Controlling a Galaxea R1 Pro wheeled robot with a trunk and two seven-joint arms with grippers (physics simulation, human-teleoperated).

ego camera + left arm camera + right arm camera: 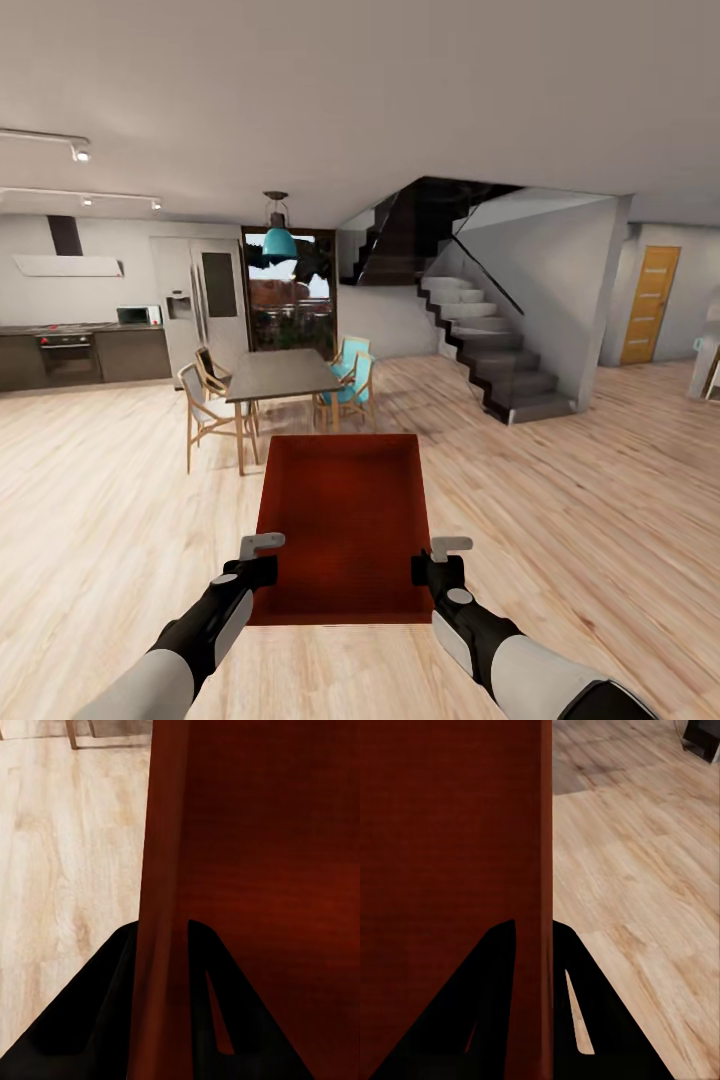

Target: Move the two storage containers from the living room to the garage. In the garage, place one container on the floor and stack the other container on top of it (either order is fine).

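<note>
**Bin carried across open wood floor**

A dining table (283, 375) with chairs (205, 415) stands ahead, stairs (490, 345) to its right, kitchen cabinets (85, 355) far left. Light plank floor (600, 500) spreads all around. The left gripper (262, 560) and right gripper (438, 562) each pinch a side wall of the orange-red bin (345, 520), held between them above the floor.

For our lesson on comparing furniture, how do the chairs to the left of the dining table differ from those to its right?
The left chairs have light wood frames with covered backs, one whitish and one black; the right chairs carry turquoise seats and backs. The left chairs stand nearer the kitchen counter; the right chairs stand nearer the staircase. Both sets stand upright on the wood floor, drawn up to the dark dining table.
</note>
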